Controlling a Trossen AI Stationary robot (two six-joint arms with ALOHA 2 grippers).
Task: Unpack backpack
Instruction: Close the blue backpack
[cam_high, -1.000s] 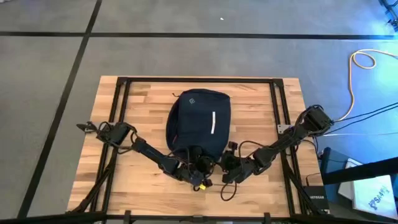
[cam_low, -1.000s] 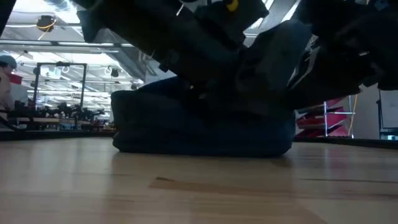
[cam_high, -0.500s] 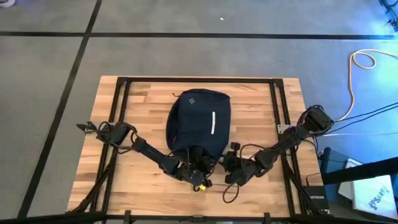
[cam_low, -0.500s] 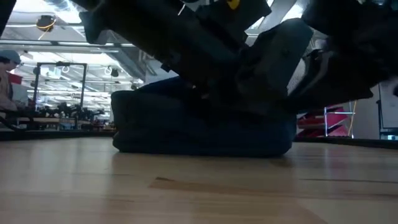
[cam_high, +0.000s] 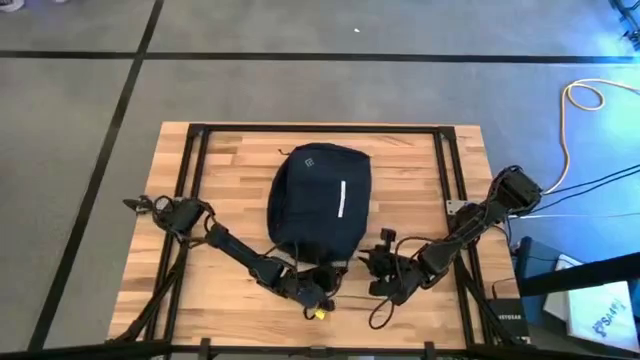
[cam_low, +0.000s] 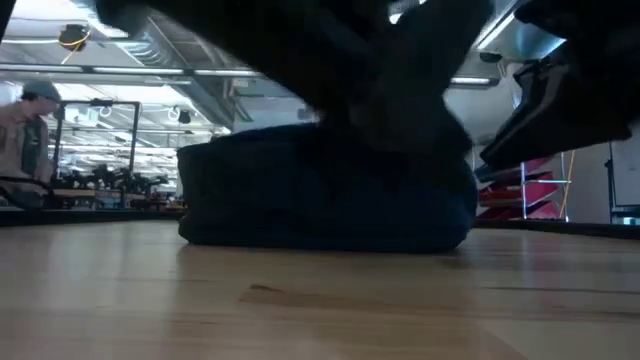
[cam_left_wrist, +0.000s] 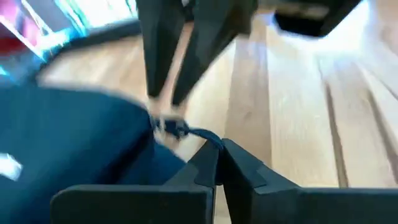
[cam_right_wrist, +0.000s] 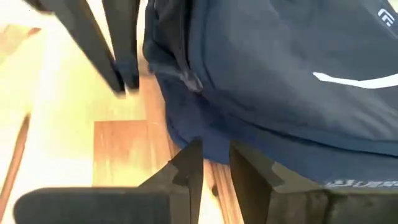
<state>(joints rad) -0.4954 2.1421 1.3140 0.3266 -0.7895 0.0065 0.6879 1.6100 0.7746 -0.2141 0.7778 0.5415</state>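
Observation:
The dark navy backpack lies flat on the wooden table, its white stripe up; in the low view the backpack shows as a low mound. My left gripper is at the backpack's near end, shut on a thin blue zipper pull cord. My right gripper stands just right of that end, its fingers a narrow gap apart, with the bag's near edge in front of them; whether they touch it I cannot tell. My left gripper pinches the free end of the zipper pull cord between its two fingertips. The cord runs from the fingertips back to the slider at the backpack's near edge. The backpack stays lying on the table.
Black frame rails run along the table's left, right and far sides. Cables trail near the right arm. Bare wood lies left and right of the backpack. A person stands far off in the room behind.
My left gripper has drawn back toward the table's near edge, away from the backpack's near end. My right gripper has moved toward the table's right edge, off the backpack's near end.

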